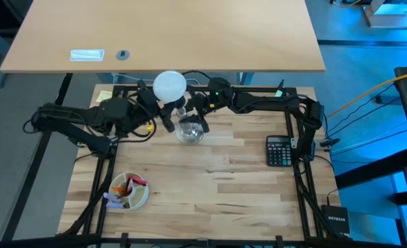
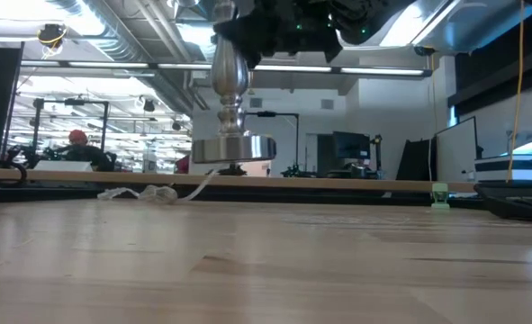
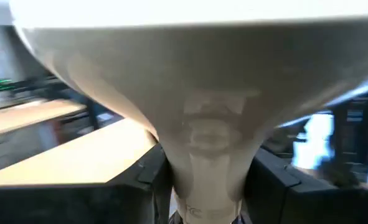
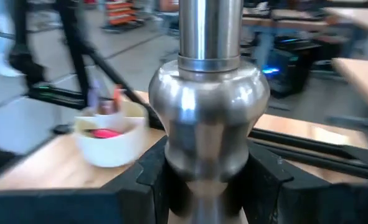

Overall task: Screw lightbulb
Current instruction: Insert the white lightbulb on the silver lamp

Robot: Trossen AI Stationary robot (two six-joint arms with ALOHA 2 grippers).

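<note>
While the right gripper clamped the silver stand, the left gripper pinched the lightbulb by its neck.

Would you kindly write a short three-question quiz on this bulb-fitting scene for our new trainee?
1. True or false: the stand rests flat on the table.
2. Which gripper grips the lightbulb? A) left gripper B) right gripper
3. Fill in: a bowl sits near the table's front-left corner, and a ____ lies by the right edge.

Key: 1 false, it is held clear above the table; 2 A; 3 calculator.
</note>
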